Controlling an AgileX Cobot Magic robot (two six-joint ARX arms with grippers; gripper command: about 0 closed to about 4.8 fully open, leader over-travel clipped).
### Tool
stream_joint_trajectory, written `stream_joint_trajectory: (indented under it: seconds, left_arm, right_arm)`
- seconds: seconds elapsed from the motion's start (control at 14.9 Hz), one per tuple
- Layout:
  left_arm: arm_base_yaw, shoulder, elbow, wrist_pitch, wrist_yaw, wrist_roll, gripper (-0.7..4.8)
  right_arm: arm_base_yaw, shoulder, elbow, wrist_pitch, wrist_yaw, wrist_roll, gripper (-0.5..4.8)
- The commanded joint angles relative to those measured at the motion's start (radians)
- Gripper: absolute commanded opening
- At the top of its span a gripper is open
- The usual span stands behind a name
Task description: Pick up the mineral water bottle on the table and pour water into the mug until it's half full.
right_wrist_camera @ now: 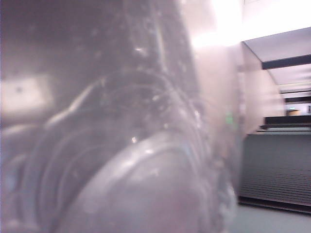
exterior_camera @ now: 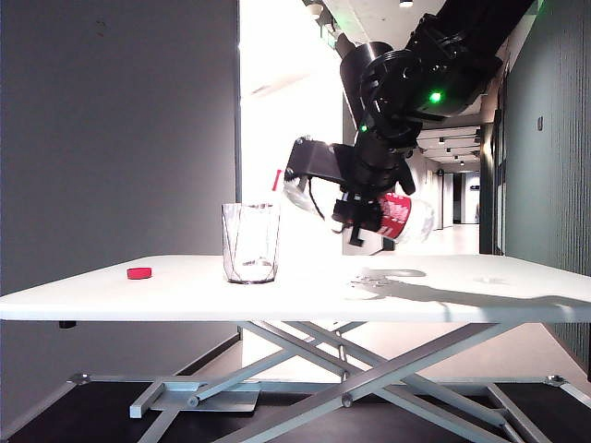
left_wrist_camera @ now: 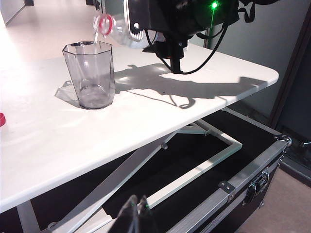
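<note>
The mineral water bottle [exterior_camera: 397, 214] is tipped almost level above the table [exterior_camera: 480, 293], and my right gripper [exterior_camera: 355, 210] is shut on its body. Its red neck ring [left_wrist_camera: 104, 24] hangs just over the far rim of the mug [left_wrist_camera: 91, 73]. A thin pale streak runs from the bottle's mouth down into the glass. The mug [exterior_camera: 250, 242] stands upright on the white top. In the right wrist view the bottle [right_wrist_camera: 136, 170] fills the picture as a blur and hides the fingers. My left gripper [left_wrist_camera: 137, 212] hangs shut and holds nothing, above and in front of the table's edge.
A small red disc [exterior_camera: 139, 273] lies on the table left of the mug, also at the picture edge in the left wrist view [left_wrist_camera: 1, 119]. A grey scissor frame [exterior_camera: 305, 355] stands under the top. A black case with metal edges [left_wrist_camera: 243, 179] lies on the floor.
</note>
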State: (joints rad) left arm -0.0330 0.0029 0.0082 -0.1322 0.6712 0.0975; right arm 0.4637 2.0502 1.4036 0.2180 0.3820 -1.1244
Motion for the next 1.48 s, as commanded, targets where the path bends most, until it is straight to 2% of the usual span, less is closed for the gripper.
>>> stream_joint_trajectory:
  seconds: [0.07, 1.07, 1.48]
  left_arm:
    - [-0.002, 0.001, 0.002, -0.008, 0.005, 0.003, -0.05]
    - [-0.002, 0.001, 0.002, -0.008, 0.005, 0.003, -0.05]
    - [-0.002, 0.001, 0.002, -0.008, 0.005, 0.003, -0.05]
  right_arm:
    - [0.000, -0.017, 0.013, 0.074, 0.053, -0.036, 2.20]
    - [0.009, -0.017, 0.013, 0.157, 0.099, -0.269, 2.20]
    - [0.012, -0.017, 0.013, 0.161, 0.114, -0.298, 2.20]
